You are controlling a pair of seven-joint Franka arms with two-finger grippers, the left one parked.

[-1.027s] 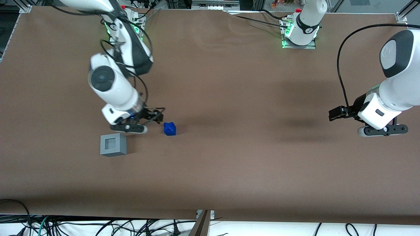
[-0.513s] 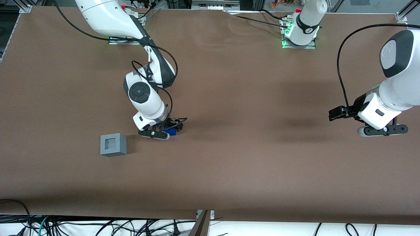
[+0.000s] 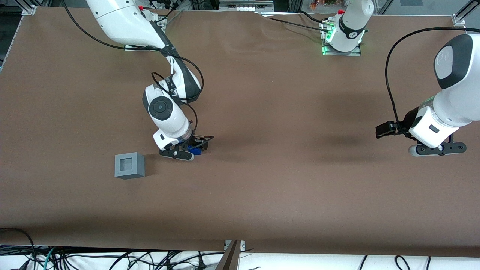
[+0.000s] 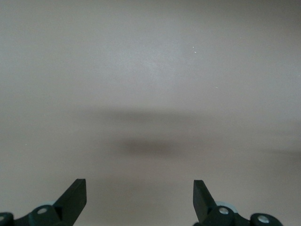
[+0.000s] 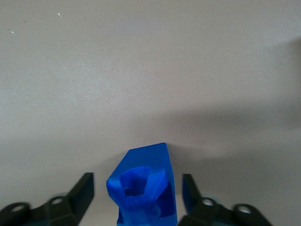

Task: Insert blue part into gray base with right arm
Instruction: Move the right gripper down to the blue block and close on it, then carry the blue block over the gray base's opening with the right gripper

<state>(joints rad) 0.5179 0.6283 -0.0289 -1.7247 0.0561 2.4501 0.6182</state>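
Observation:
The blue part point(image 3: 194, 150) sits on the brown table, mostly covered by my right gripper point(image 3: 189, 149), which is lowered around it. In the right wrist view the blue part point(image 5: 143, 188) stands between the two black fingers point(image 5: 80, 194), with a gap on each side, so the gripper point(image 5: 138, 197) is open and holds nothing. The gray base point(image 3: 129, 165), a light-gray cube with a square recess in its top, rests on the table beside the gripper, a little nearer to the front camera and toward the working arm's end.
The brown table cover point(image 3: 262, 187) runs wide around both parts. The working arm's black cable point(image 3: 195, 80) loops above the wrist. Cables hang along the table's front edge point(image 3: 112, 258).
The right arm swung over from beside the gray base to the blue part and came down around it. In the last half second it hardly moved.

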